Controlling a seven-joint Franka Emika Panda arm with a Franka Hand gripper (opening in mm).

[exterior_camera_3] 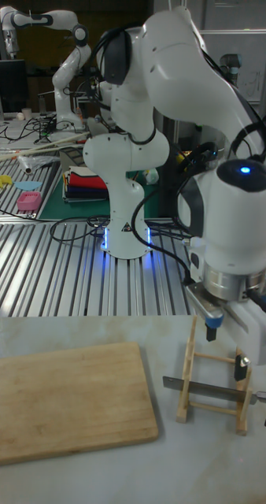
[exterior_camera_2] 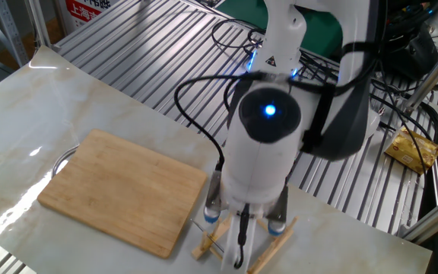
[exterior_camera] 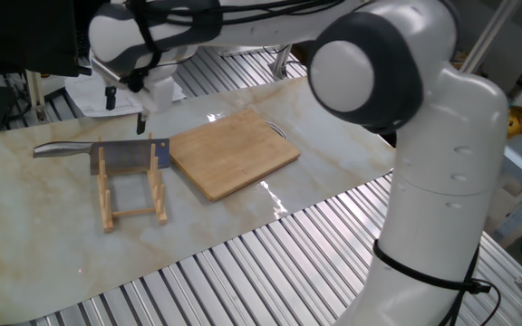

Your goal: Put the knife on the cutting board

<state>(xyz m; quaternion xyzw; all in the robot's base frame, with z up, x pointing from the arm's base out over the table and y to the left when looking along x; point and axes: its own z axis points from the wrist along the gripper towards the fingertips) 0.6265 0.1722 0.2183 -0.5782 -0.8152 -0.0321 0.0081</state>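
- Hovering above the knife (exterior_camera: 98, 154), my end effector (exterior_camera: 125, 107) has its fingers spread apart with nothing between them; one dark fingertip sits near the handle side and the other just above the blade.
- Resting across the wooden peg rack (exterior_camera: 132, 188), the knife lies with its broad grey blade held among the pegs and its silver handle (exterior_camera: 62, 149) sticking out past the rack, away from the cutting board (exterior_camera: 232, 155).
- The board lies flat on the marbled surface (exterior_camera: 25, 235) just beside the rack, bare and ready to take the knife.
- I judge the knife to be all metal, so stiff, fairly heavy for its size, and slick; the weight probably sits toward the blade.
- The rounded handle looks like a poor place to pinch, since it could roll or let the blade swing down.
- Closing across the flat blade near the handle end seems safer to me, with the pads on the two broad faces.
- Lifting it clear of the pegs calls for a straight upward pull, or the rack may come along.
- From the other fixed view my own wrist covers most of the rack, and the knife shows only as a thin edge (exterior_camera_2: 217, 250).
- In the tall fixed view the blade reads as a narrow dark strip (exterior_camera_3: 208, 385), and its handle is cut off at the frame edge.
- Whether the blade sits snug or loose among the pegs, I cannot tell.
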